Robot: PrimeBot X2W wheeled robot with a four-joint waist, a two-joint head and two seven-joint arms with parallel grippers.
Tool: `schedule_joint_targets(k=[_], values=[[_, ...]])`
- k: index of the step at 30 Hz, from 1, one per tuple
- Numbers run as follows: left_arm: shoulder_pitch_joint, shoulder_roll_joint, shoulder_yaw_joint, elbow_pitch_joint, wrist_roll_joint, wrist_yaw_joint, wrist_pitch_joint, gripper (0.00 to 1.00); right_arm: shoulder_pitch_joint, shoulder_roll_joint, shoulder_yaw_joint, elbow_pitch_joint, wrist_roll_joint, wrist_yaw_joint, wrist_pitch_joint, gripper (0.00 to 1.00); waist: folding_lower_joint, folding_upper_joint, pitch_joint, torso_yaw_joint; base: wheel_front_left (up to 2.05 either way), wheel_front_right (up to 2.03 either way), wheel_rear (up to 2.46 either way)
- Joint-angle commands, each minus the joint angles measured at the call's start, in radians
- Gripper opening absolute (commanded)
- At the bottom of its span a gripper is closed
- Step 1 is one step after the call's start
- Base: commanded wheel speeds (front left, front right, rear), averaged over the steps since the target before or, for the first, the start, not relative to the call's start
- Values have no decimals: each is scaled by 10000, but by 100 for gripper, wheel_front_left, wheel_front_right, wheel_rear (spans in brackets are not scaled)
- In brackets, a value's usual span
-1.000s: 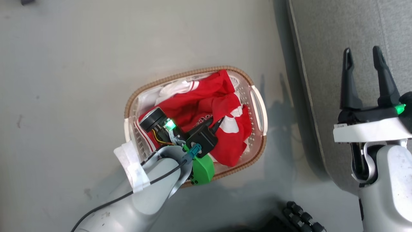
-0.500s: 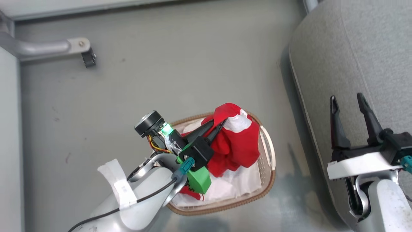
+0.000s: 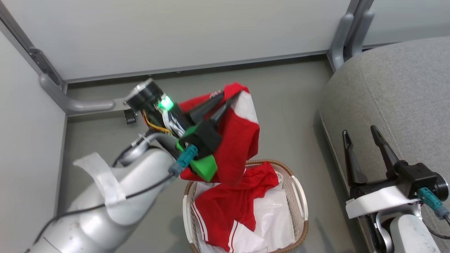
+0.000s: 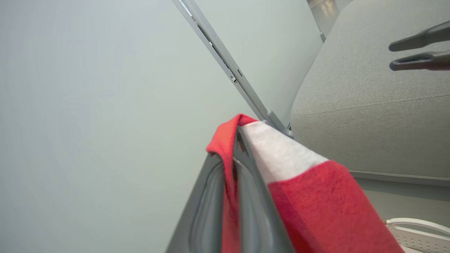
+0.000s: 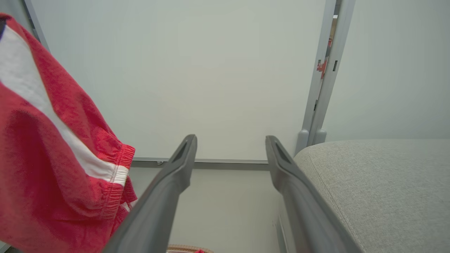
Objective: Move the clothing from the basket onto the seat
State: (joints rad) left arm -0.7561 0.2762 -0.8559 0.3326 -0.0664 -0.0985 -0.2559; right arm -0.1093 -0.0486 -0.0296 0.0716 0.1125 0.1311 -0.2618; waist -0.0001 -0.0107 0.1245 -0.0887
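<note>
Transfer step: clothing (image 3: 240, 140) is held in the closed left pincer (image 3: 227, 97) above the basket (image 3: 305, 225); right pincer (image 3: 359, 130) is spread, empty. Handover to the right pincer is needed next.

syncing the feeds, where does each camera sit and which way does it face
Head view: on the head, facing forward and down at the floor, basket and seat; both arms show, left tool shut on a red garment, right tool open.
Left wrist view: on the left wrist, facing along its shut fingers toward the wall and seat.
Right wrist view: on the right wrist, facing the wall between its spread fingers.
Shared: both wrist views catch the seat and the red garment.
</note>
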Motion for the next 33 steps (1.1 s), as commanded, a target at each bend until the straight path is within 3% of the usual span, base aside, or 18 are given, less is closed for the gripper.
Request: schedule_joint_targets(k=[1,12,20,33], values=[[-366,166,100,-153,2,-44,75,0,178,-35,88,6,-110,-7,-49,100,1,107,-359,105,0,0,0],[-2024,587,812,-1070,-314,-124,565,0,-97,-33,1040,-88,-97,-7,-49,100,1,107,-343,58,0,0,0],[-2576,707,941,-1259,-463,-158,802,0,-574,-32,2534,-174,-203,-7,-49,100,1,107,-275,49,0,0,0],[-3037,321,574,-1564,-545,-194,1214,0,-2017,-38,4755,681,-738,-8,-49,100,1,107,-188,448,0,0,0]])
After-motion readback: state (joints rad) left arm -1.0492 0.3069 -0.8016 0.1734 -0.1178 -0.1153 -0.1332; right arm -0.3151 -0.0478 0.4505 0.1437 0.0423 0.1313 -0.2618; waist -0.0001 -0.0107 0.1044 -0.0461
